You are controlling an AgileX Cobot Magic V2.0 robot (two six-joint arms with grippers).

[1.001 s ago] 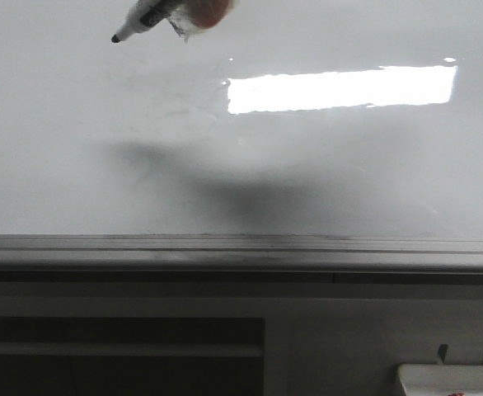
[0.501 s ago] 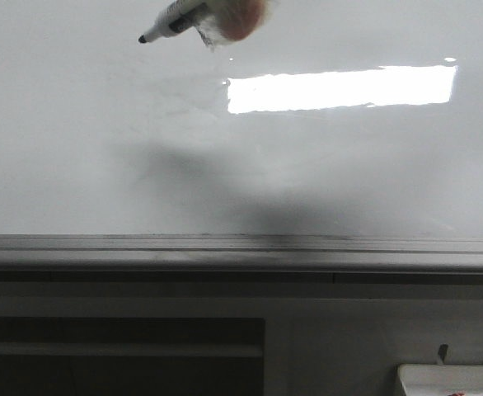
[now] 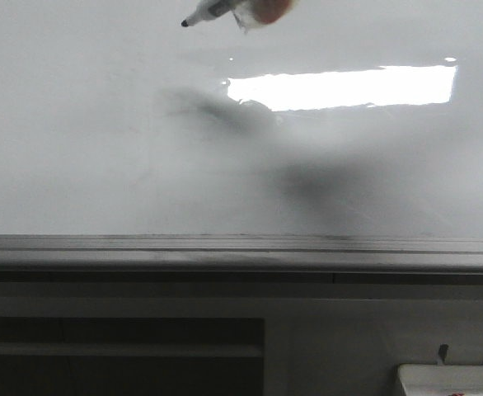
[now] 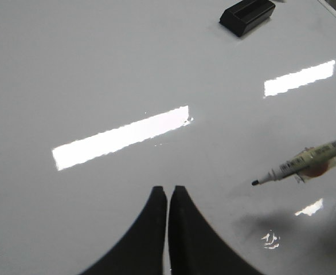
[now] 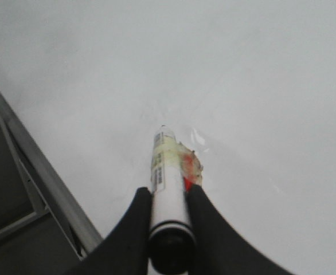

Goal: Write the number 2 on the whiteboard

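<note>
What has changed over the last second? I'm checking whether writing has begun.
The marker, clamped in the right gripper, slid to the right along the top of the front view and slightly up; its shadow shifted right too. No stroke shows on the whiteboard yet. The left gripper is shut and empty. The ledge and white tray stayed put.

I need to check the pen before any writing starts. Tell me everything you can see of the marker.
The marker is a slim white-barrelled pen with printed black lettering, a dark uncapped tip and a black rear end. A scrap of clear tape with a reddish patch clings to its barrel. The right gripper is shut on it, fingers either side. Its tip hangs over the whiteboard, casting a shadow; contact cannot be told. No stroke shows.
</note>
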